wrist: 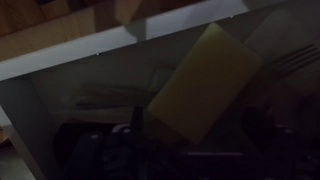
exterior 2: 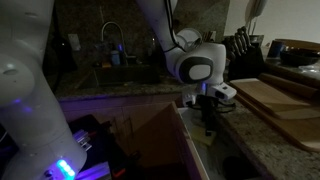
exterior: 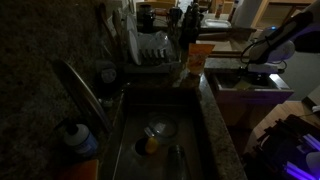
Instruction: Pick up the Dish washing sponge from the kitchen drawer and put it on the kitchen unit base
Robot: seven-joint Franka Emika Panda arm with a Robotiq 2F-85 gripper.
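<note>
The gripper (exterior 2: 206,112) hangs fingers-down over the open kitchen drawer (wrist: 90,52); its jaws stand wide apart. In the wrist view the Dish washing sponge (wrist: 205,85) lies inside the drawer, close beneath the gripper and a little off to one side of its centre, near the drawer's pale wall; whether the fingers touch it cannot be made out. Its long axis runs on a diagonal across that view, skewed rather than square to the gripper; by my judgement the wrist wants a turn first, so that the jaws close across the sponge's short side. The worktop of the kitchen unit base (exterior 2: 272,102) lies just beside the gripper and above the drawer; the carry looks short.
</note>
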